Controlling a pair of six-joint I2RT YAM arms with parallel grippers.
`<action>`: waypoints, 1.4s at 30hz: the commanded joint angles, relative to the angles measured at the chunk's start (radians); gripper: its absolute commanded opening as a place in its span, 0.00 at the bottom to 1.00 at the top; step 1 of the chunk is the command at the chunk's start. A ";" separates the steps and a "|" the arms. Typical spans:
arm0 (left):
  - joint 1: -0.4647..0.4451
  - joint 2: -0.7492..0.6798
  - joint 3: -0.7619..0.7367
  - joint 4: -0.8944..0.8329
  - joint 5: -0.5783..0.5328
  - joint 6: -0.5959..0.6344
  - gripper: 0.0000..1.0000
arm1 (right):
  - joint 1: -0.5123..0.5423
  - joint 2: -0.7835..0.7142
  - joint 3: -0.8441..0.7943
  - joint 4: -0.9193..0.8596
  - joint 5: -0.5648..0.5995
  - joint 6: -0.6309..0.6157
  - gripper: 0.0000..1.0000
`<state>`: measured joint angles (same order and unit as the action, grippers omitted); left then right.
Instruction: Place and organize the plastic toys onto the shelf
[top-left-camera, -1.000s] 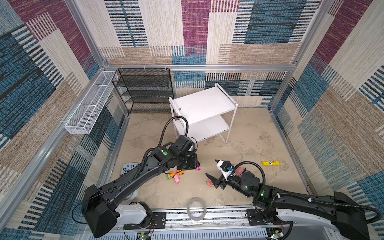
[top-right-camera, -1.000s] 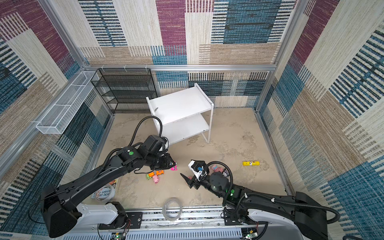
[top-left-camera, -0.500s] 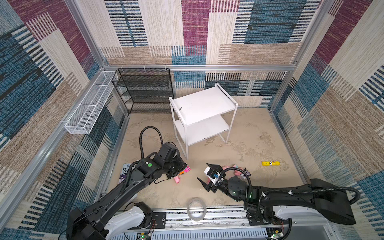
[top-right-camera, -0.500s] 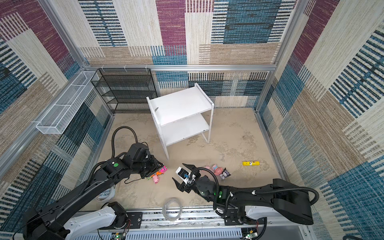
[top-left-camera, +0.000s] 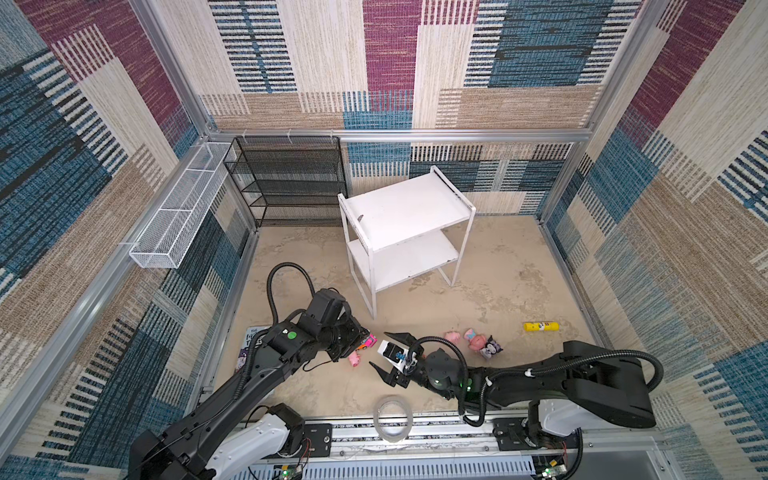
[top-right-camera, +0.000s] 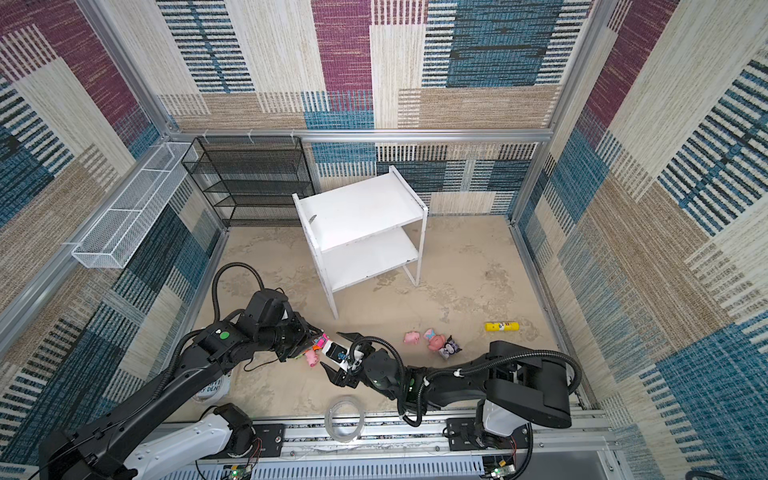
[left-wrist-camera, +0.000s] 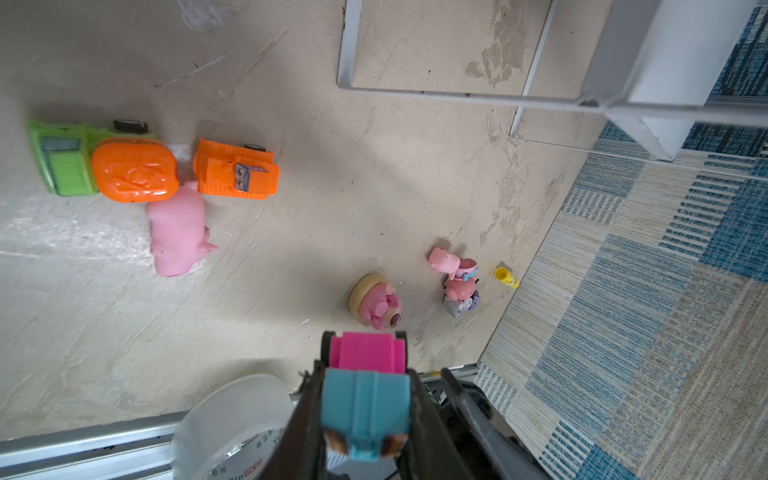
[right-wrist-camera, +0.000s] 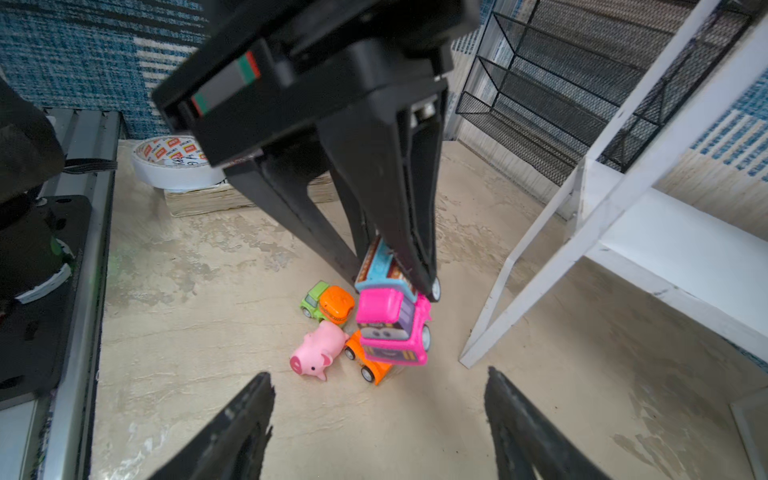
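My left claw (right-wrist-camera: 399, 266) is clamped on the pink car (right-wrist-camera: 392, 328), lifted off the floor. Right below it: pink pig (right-wrist-camera: 318, 351), orange car (right-wrist-camera: 368, 365), green-orange car (right-wrist-camera: 326, 305). My right claw (right-wrist-camera: 378, 419) is spread wide w/ nothing in it, facing that car. Shelf (top-left-camera: 405, 208) stands beyond, both boards bare

A black mesh rack (top-left-camera: 291, 178) stood at the back wall. A long white wire basket (top-left-camera: 178, 216) hung on the side wall near it. A yellow tube (top-left-camera: 540, 327) lay on the sandy floor (top-left-camera: 498, 291) by the other wall. A clear tape roll (top-left-camera: 392, 417) sat at the front edge. A white tape roll (right-wrist-camera: 174, 164) rested on a book (right-wrist-camera: 208, 201).
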<state>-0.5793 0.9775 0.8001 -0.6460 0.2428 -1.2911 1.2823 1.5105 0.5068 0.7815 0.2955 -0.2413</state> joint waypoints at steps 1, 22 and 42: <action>0.010 -0.011 0.000 -0.026 -0.002 -0.025 0.09 | 0.002 0.042 0.030 0.060 0.005 -0.009 0.79; 0.040 0.015 0.048 -0.113 0.022 0.051 0.08 | 0.003 0.189 0.156 0.027 0.120 -0.042 0.48; 0.044 0.025 0.043 -0.111 0.022 0.078 0.08 | 0.006 0.203 0.182 0.001 0.170 -0.049 0.33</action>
<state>-0.5369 1.0019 0.8467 -0.7338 0.2684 -1.2343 1.2881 1.7153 0.6811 0.7765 0.4328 -0.2794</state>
